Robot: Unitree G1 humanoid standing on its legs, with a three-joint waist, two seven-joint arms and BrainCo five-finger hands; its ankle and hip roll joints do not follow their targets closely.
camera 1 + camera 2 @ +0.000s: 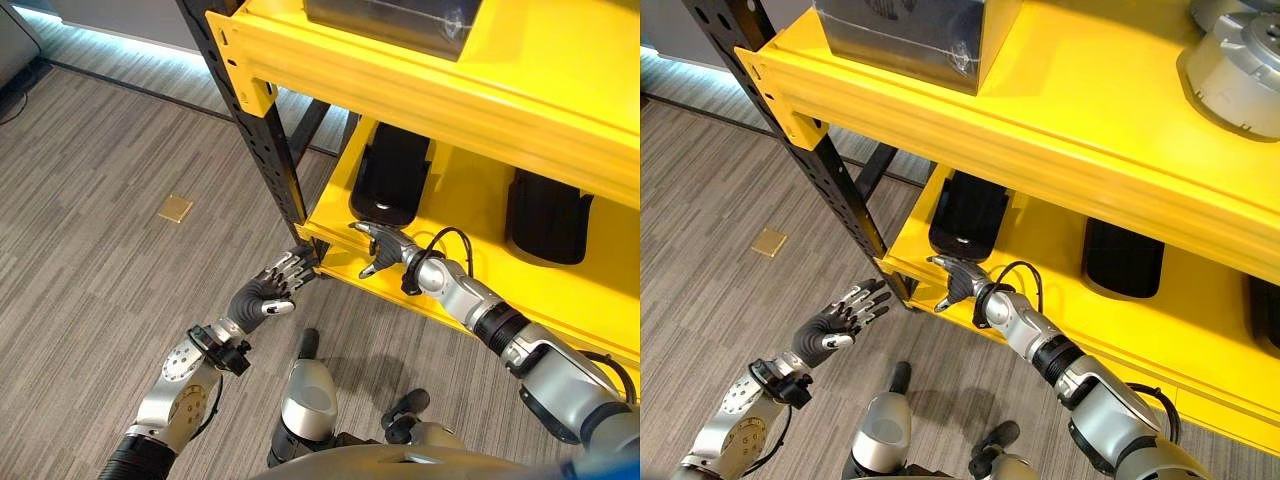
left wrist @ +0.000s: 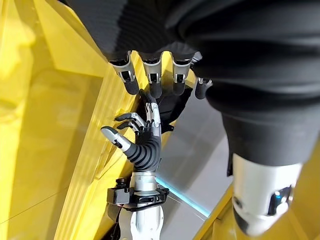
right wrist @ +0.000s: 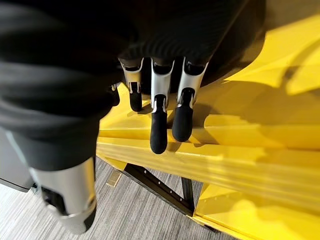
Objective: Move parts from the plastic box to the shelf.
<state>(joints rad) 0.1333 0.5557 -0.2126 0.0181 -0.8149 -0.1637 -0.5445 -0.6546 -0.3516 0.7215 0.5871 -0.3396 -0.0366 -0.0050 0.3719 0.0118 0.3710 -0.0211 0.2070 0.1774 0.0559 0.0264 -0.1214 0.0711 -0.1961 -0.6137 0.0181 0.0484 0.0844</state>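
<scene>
Parts already sit on the yellow shelf: three black parts lie on its lower level, one black part toward the left end and two more black parts further right, well apart from each other. On the upper level a silver-grey round part shows at the right, and a dark box under clear wrap stands near the left end. The right robot hand reaches onto the front edge of the lower level just in front of the left black part, fingers straight and relaxed (nothing held in them); whether the fingertips touch that part cannot be told. The left robot hand hangs in the air over the grey carpet floor, just beside the shelf's black upright post, its fingers spread and empty. A small brass plate is set into the floor, well to the left of the post.
</scene>
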